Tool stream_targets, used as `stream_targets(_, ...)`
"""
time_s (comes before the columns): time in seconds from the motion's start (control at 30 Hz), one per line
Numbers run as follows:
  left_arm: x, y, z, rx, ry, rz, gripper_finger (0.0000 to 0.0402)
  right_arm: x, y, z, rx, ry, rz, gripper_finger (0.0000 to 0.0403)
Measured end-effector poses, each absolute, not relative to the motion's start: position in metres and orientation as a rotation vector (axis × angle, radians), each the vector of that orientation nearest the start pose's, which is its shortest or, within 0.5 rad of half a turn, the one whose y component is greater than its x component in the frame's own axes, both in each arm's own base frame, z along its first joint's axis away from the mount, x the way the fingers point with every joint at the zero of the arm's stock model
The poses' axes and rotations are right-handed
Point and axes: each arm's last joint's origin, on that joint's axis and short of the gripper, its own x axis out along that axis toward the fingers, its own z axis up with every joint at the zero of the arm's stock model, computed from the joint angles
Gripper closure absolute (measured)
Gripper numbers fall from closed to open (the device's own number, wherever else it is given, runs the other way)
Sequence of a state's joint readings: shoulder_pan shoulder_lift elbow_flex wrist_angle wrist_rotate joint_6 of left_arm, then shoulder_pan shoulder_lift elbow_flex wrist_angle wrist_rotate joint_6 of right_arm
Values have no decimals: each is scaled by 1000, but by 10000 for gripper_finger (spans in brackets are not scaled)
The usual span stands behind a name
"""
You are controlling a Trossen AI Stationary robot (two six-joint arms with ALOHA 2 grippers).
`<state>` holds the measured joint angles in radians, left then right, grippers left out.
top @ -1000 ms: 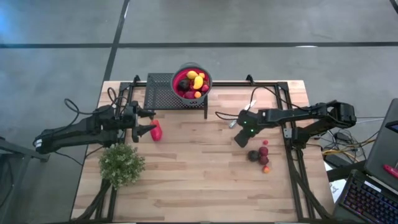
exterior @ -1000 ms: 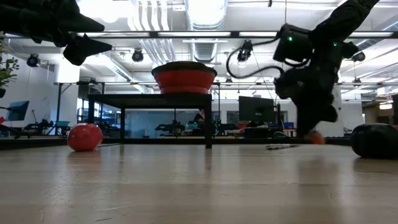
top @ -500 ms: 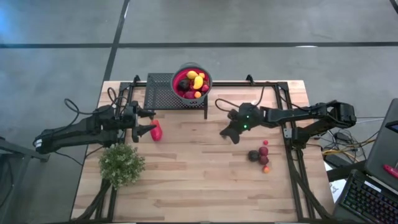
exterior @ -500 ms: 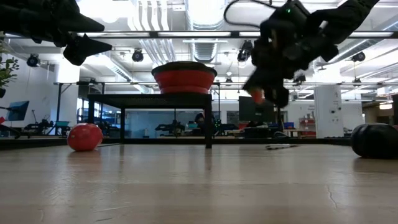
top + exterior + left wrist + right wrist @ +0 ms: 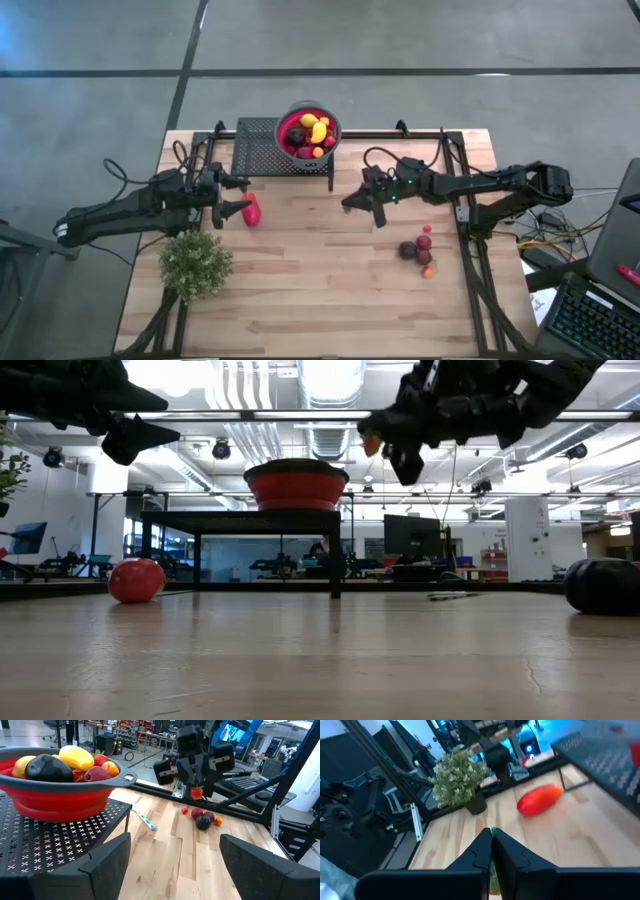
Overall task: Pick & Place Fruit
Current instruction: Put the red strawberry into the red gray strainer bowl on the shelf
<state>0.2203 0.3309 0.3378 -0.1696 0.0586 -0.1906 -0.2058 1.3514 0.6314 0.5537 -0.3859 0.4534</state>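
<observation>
My right gripper [image 5: 349, 204] hangs high over the table's middle, right of the bowl, shut on a small red fruit [image 5: 196, 793]. The red bowl [image 5: 308, 130], holding several fruits, stands on a black mesh stand [image 5: 262, 148] at the far edge. More small fruits [image 5: 418, 247] lie on the wood at the right. A larger red piece [image 5: 252, 210] lies on the table at the left. My left gripper [image 5: 238, 196] waits open just beside it, above the table [image 5: 140, 435]. My right gripper pinches the small red fruit [image 5: 371, 445] between its two fingertips [image 5: 482, 845]. The fingers lie nearly level and point toward the table's left. The fruit is lifted clear, about level with the bowl's rim; a green bit of it [image 5: 493, 831] shows between the fingertips.
A bushy green plant [image 5: 195, 265] stands near the left front. A small toothbrush [image 5: 145, 820] lies on the wood right of the stand. The near middle of the table [image 5: 320, 300] is bare wood. Black frame rails [image 5: 470, 260] run along both sides.
My right gripper has risen from beside the fruits on the right, carrying the small red fruit up. It has tipped from pointing down to nearly level and swung toward the table's left, nearer the bowl. It has stayed shut.
</observation>
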Motion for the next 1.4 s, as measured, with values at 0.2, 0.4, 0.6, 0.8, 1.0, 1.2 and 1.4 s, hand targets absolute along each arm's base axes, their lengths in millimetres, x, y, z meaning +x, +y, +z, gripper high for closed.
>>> stream_targets(0.2, 108, 22, 235, -212, 145, 176, 90, 287, -50, 252, 417, 167, 147, 394)
stream_targets(0.4, 108, 22, 235, -212, 145, 176, 90, 302, -61, 268, 361, 276, 37, 394)
stream_targets(0.6, 108, 22, 235, -212, 145, 176, 90, 322, -79, 280, 326, 358, -21, 394)
stream_targets(0.8, 108, 22, 235, -212, 145, 176, 90, 343, -100, 295, 320, 360, -58, 394)
stream_targets(1.0, 108, 22, 235, -213, 145, 176, 90, 361, -119, 311, 300, 325, -97, 394)
stream_targets(1.2, 108, 22, 235, -212, 145, 176, 90, 367, -133, 322, 219, 377, -335, 394)
stream_targets(1.4, 108, 22, 235, -212, 145, 176, 90, 366, -134, 326, 186, 401, -379, 394)
